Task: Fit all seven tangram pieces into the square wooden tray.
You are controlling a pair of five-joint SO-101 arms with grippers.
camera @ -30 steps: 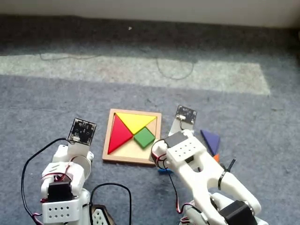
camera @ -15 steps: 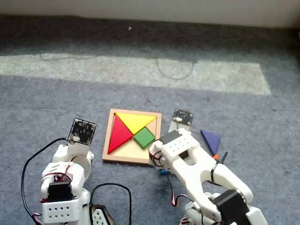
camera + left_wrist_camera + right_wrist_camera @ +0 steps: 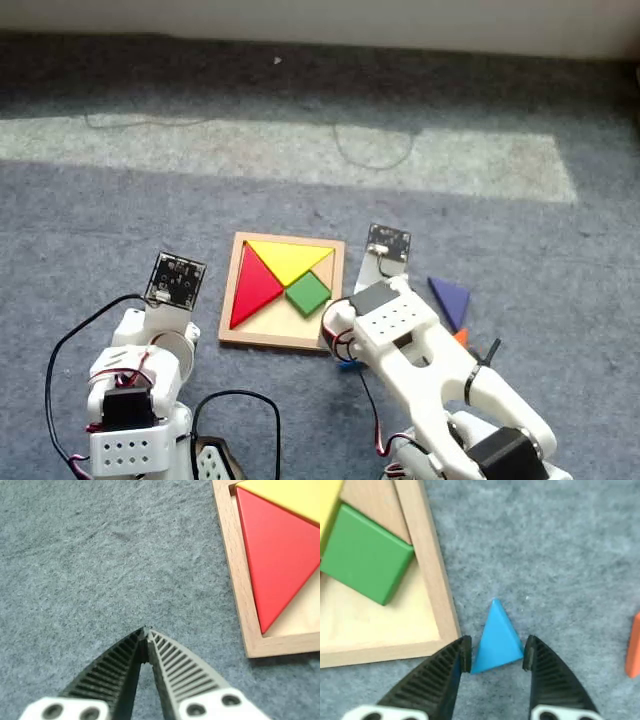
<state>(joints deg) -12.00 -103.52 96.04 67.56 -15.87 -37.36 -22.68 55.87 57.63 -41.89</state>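
Now the wooden tray (image 3: 432,580) holds a red triangle (image 3: 277,555) near the left end effector (image 3: 146,632), which is pinched closed and empty. The tray's green square (image 3: 365,562) sits near the right end effector (image 3: 496,652), whose jaws stand partly open astride the blue triangle (image 3: 497,640) on the worktop (image 3: 545,540).

High view from above, wrist views close and downward, all sharing tray (image 3: 268,341)

In the high view the right arm (image 3: 430,360) hides most of the blue triangle (image 3: 346,366) at the tray's (image 3: 265,339) 5 o'clock, and most of the orange piece (image 3: 461,337) at the purple triangle's (image 3: 449,298) 6 o'clock. The right wrist view's edge cuts off the yellow triangle (image 3: 326,502).
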